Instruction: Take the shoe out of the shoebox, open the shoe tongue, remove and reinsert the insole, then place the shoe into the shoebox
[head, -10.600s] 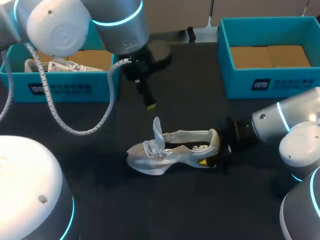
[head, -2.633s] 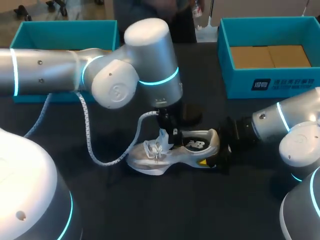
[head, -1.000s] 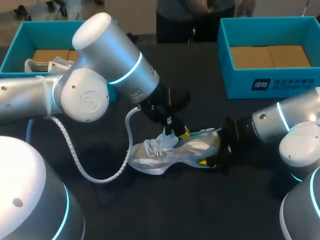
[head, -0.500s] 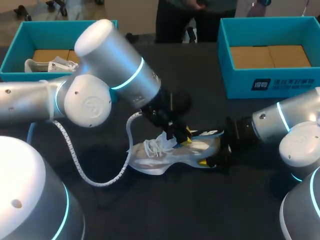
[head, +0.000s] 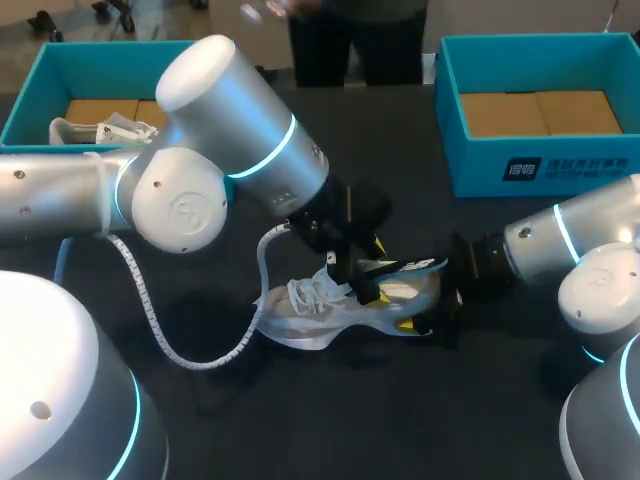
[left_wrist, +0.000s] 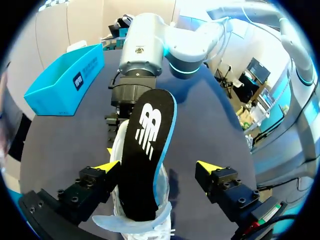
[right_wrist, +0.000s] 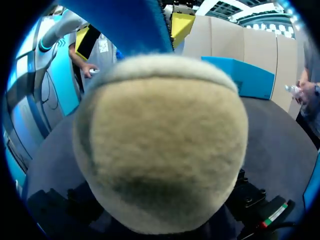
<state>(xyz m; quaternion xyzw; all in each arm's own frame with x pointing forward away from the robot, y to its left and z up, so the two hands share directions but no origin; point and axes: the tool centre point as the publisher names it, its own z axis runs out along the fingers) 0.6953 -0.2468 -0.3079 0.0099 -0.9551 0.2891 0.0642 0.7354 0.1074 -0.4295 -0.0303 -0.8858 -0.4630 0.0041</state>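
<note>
Left gripper (left_wrist: 159, 169) is over the shoe (head: 300, 315), jaws released and spread wide. Insole (left_wrist: 147, 150) sits between its fingers, black face up with a blue edge showing. It leans against one yellow tip and the other tip stands clear of it, so no grasp. The insole's near end is tucked into the shoe's mouth just under the jaws. Its far end sticks up and out ahead of them, toward the right gripper (head: 432, 305). Right gripper is on the shoe's heel. The heel fills the whole gap between its fingers in the right wrist view, and one yellow tip lies against the shoe's side in the head view, so it's clamped on the shoe. Shoe stands on its sole on the table (head: 330, 420), laces under the left gripper. Both shoeboxes sit well apart from the grippers: left box (head: 100, 55) with another shoe (head: 95, 130) in it, and right box (head: 590, 165).
</note>
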